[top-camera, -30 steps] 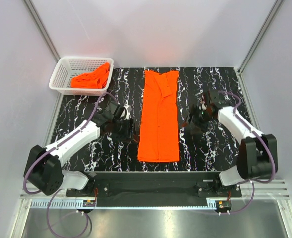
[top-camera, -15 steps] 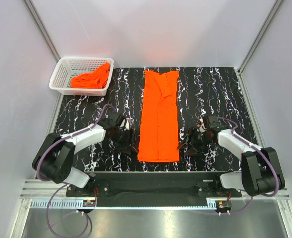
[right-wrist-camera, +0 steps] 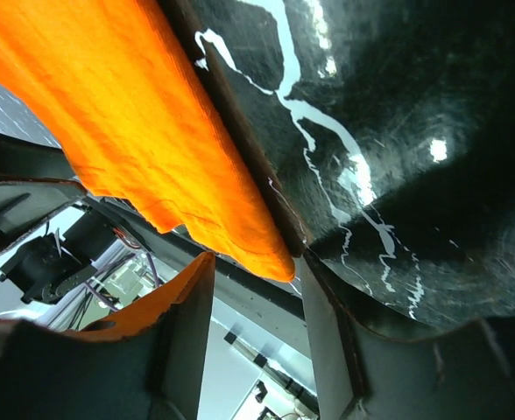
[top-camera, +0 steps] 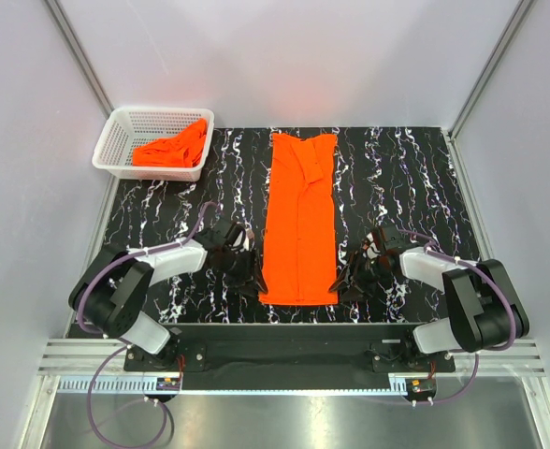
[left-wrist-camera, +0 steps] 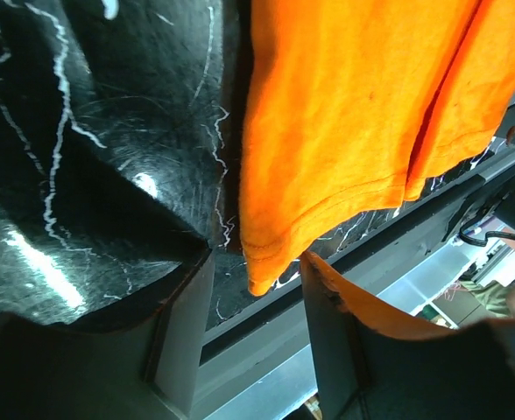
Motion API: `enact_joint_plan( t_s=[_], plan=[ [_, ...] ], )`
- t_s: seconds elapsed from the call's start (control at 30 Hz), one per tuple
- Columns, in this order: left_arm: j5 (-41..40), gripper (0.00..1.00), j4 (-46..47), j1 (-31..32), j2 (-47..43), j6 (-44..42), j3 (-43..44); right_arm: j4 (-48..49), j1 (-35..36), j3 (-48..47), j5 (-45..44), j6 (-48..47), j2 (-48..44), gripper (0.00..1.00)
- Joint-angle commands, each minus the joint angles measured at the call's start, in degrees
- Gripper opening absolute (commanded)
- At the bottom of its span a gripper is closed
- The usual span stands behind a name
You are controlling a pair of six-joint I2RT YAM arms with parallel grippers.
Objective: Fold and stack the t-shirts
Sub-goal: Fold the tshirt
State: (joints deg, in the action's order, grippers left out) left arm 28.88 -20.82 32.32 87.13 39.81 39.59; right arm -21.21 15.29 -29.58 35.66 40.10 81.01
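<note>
Left fingers (top-camera: 244, 273) and right fingers (top-camera: 352, 279), both pairs spread, low over the surface (top-camera: 397, 168); neither pair pinches anything. Shirt (top-camera: 299, 224), folded to a long narrow strip, lies flat between the two pairs. Its near end reaches into both gaps: left hem corner (left-wrist-camera: 262, 278) between the left tips; right hem corner (right-wrist-camera: 271, 258) between the right tips; cloth not yet clamped. Second shirt (top-camera: 174, 148) lies crumpled in the basket (top-camera: 116, 131), well beyond the left fingers.

Handling, as judged: cloth thin, light and limp; it will sag and drag rather than hold shape, and its layers may slide apart. Hold is best taken at the two near corners, through all layers at the hem, both sides together, so the near end lifts evenly for a fold toward the far end; a shallow bite risks catching the top layer only.
</note>
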Motion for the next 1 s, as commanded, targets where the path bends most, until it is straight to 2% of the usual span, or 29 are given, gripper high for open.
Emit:
enact_joint_plan(
  t_s=[0.0, 0.43, 0.53, 0.63, 0.67, 0.7, 0.8, 0.97],
  plan=[
    [-0.2, 0.50, 1.9, 0.5, 0.8, 0.9, -1.4, 2.8, 0.7, 1.0, -2.1, 0.0, 0.7, 0.50],
    [-0.7, 0.41, 2.5, 0.6, 1.1, 1.0, -2.2, 4.9, 1.5, 3.7, -2.3, 1.5, 1.3, 0.43],
    [-0.8, 0.36, 2.6, 0.7, 1.2, 1.0, -2.5, 6.0, 1.8, 4.6, -2.3, 1.9, 1.4, 0.40],
    [-0.6, 0.26, 3.2, 0.8, 1.0, 1.6, -2.9, 6.3, 1.7, 4.6, -2.1, 2.1, 2.0, 0.26],
    [-0.3, 0.24, 3.5, 0.8, 0.9, 1.8, -3.2, 6.3, 1.7, 4.8, -2.0, 2.4, 1.7, 0.16],
    [-0.3, 0.17, 3.7, 1.2, 0.7, 2.2, -3.3, 6.2, 1.8, 5.4, -2.3, 2.8, 1.2, 0.12],
    [-0.1, 0.08, 4.3, 2.1, -0.8, 3.9, -4.0, 5.8, 1.7, 6.8, -1.9, 4.8, -1.6, 0.00],
    [-0.7, 0.04, 6.4, 3.8, -6.5, 8.3, -7.5, 2.7, 1.8, 8.0, -1.5, 7.4, -7.7, 0.00]
  ],
)
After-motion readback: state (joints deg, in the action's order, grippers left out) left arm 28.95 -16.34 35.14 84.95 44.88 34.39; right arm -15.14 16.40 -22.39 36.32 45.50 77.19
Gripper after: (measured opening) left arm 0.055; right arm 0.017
